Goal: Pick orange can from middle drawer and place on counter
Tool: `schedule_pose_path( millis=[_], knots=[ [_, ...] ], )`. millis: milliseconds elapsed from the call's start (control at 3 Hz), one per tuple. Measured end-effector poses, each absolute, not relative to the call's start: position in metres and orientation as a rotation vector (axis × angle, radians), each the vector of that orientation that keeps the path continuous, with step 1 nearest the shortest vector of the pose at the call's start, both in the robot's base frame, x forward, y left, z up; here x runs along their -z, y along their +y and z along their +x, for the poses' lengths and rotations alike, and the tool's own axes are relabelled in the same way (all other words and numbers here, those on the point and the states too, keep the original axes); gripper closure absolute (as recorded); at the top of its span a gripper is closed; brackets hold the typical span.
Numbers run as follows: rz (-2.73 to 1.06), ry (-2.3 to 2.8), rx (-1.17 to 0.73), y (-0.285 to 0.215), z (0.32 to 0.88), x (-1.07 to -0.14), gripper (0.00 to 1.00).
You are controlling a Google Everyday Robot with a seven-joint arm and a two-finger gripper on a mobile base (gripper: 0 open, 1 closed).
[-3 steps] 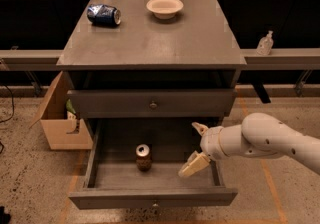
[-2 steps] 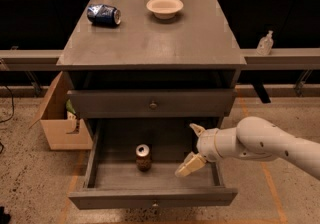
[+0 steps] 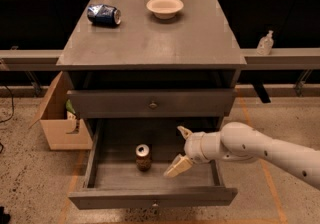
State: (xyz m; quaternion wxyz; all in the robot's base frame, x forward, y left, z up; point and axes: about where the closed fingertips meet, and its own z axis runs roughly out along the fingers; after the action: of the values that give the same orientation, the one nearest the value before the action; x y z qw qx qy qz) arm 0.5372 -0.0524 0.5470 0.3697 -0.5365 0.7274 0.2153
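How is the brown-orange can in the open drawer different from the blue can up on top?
The orange can stands upright; the blue can lies on its side. The orange can is brownish-orange; the blue can is dark blue and dented. The orange can sits in the middle drawer; the blue can is on the counter. Both are small drinks cans. The gripper hangs open over the drawer beside the orange can, not touching it.
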Motion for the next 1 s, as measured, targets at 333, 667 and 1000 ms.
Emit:
schedule_pose_path(
  millis=[333, 667, 1000],
  knots=[
    [-1.385, 1.845, -0.571, -0.036, 0.55, -0.526, 0.0],
    [-1.412, 1.823, -0.618, -0.016, 0.561, -0.506, 0.06],
    [-1.456, 1.789, -0.681, 0.008, 0.568, -0.492, 0.15]
  ],
)
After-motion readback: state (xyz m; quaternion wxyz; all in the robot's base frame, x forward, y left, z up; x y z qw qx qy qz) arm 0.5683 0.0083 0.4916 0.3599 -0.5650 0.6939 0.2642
